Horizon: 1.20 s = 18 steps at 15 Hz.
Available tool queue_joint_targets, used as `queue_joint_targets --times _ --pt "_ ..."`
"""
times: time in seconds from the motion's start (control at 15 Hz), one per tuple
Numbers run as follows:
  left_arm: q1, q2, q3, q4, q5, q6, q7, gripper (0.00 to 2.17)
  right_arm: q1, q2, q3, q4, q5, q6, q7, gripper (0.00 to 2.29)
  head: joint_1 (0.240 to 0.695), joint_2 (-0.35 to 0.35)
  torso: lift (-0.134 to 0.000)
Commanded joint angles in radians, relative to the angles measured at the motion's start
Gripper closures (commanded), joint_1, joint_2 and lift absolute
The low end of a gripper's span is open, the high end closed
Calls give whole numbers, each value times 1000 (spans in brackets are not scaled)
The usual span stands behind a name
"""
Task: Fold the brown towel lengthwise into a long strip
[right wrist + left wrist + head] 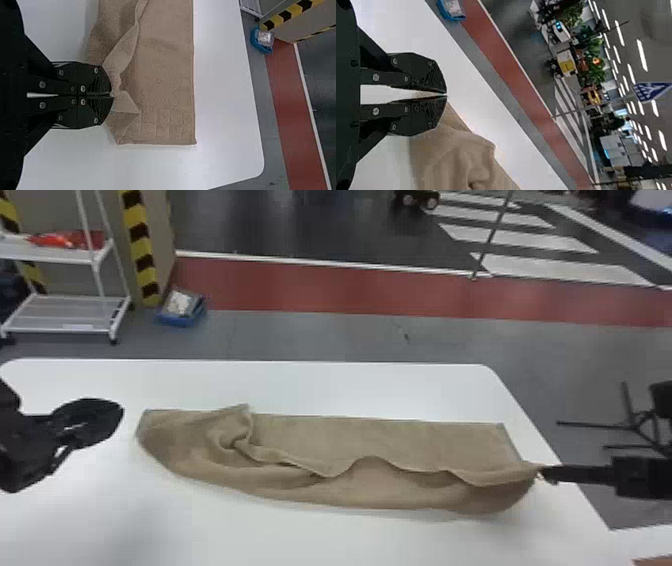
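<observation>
With our right hand (111, 95) clamped on the towel (420, 442) near the counter's (350, 387) right edge, we find its bunched end (225, 432) nearest our closed, empty left hand (447, 95).

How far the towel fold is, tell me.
The brown towel is already partly doubled over lengthwise. The right gripper pinches a corner of its upper layer. Remaining, it seems: lay that corner down and smooth the bunched end nearer the left gripper.
</observation>
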State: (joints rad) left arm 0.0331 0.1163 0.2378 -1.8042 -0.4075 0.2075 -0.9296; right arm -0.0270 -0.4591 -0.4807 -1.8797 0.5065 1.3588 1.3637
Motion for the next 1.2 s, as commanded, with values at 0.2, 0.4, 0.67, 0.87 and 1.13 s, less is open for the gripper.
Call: queue_joint_targets --times 0.2,0.4,0.67,0.87,1.13 --pt "-128 -20 -245 34 -24 135 15 147 33 25 13 -33 24 0 3 2044 695 -337 -115" --pt "-240 -41 -321 137 -73 264 0 208 21 34 70 -33 41 -10 3 2044 695 -350 -115" --pt "-328 -46 -367 212 -148 405 -55 215 -45 42 197 -3 83 -31 3 2044 695 -350 -115" --pt "-401 -53 -370 299 -165 507 -89 269 -102 54 280 47 96 -56 3 2044 695 -320 -115" --pt "-455 -69 -339 436 -175 528 -66 269 -148 65 346 100 110 -108 3 2044 695 -268 -115"
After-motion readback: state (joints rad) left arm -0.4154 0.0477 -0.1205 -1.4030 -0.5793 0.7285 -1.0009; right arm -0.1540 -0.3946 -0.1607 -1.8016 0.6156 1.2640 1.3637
